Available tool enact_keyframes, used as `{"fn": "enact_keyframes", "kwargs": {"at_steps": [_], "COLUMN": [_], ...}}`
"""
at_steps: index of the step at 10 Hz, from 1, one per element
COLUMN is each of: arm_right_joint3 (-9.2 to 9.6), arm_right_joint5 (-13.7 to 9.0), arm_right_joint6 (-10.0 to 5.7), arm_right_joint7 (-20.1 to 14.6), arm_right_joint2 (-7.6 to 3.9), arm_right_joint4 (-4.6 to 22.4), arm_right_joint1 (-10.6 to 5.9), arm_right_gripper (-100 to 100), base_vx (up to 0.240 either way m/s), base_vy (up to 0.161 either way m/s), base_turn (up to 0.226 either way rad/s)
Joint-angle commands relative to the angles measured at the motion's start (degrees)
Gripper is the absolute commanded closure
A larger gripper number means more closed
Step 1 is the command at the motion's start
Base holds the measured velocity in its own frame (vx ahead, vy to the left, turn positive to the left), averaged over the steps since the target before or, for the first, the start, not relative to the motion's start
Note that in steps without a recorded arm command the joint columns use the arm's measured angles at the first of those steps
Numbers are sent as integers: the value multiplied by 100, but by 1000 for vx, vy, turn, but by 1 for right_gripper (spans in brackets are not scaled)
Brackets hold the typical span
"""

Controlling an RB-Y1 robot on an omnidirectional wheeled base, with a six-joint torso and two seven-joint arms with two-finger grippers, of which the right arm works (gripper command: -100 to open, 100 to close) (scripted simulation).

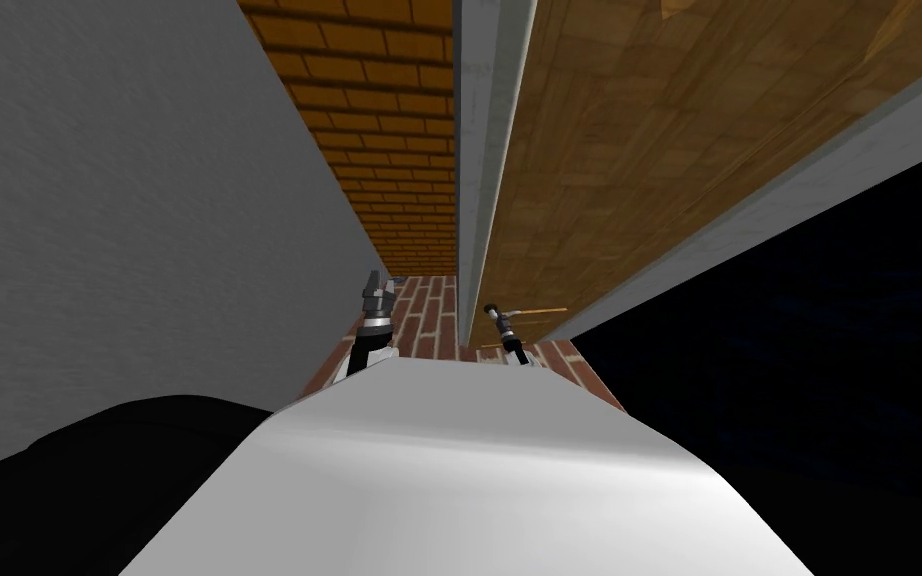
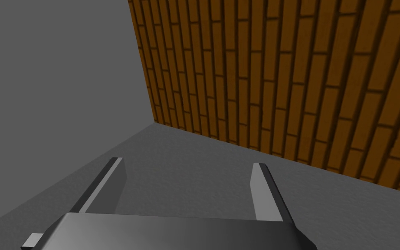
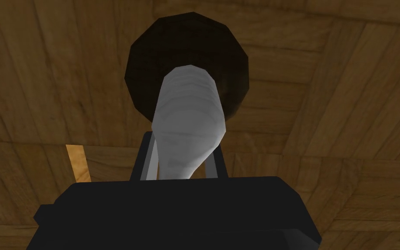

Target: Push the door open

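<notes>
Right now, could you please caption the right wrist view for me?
Right gripper shut on light grey handle of brown wooden door.

You're looking at a brown wood-grain door (image 1: 649, 150). Its pale grey handle (image 3: 189, 126) juts from a dark round rose (image 3: 151, 65).

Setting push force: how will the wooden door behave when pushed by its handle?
The wooden door looks a solid panel: probably stiff, heavy, swinging not flexing. The smooth, tapered handle could slip from the right gripper, jaws shut on it.
</notes>
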Motion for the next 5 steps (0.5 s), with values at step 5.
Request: {"fn": "enact_keyframes", "kwargs": {"at_steps": [5], "arm_right_joint3": [289], "arm_right_joint5": [49], "arm_right_joint6": [1], "arm_right_joint7": [-36], "arm_right_joint2": [-22], "arm_right_joint4": [67], "arm_right_joint1": [-139], "arm_right_gripper": [100], "base_vx": [-153], "base_vy": [-161], "base_turn": [68]}}
